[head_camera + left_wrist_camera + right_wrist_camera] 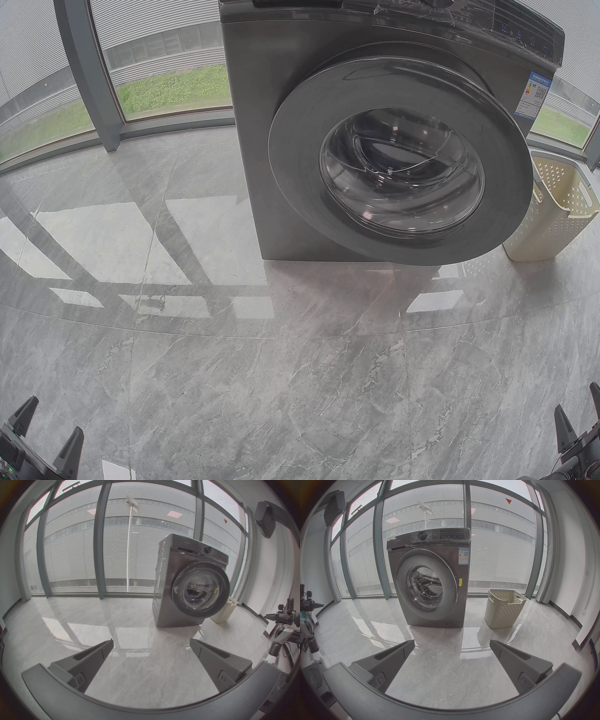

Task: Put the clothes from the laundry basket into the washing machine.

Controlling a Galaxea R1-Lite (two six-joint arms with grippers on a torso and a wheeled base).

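Standing on the floor just right of the grey front-loading washing machine [400,156], the cream perforated plastic laundry basket [559,206] lies well ahead, nearer the right end effector [451,642] than the left end effector [152,640], both spread wide and empty.

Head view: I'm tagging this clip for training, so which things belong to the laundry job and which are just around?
Job: washing machine; laundry basket beside it; left gripper and right gripper, both open.
Just around: tiled floor; windows; window pillar.
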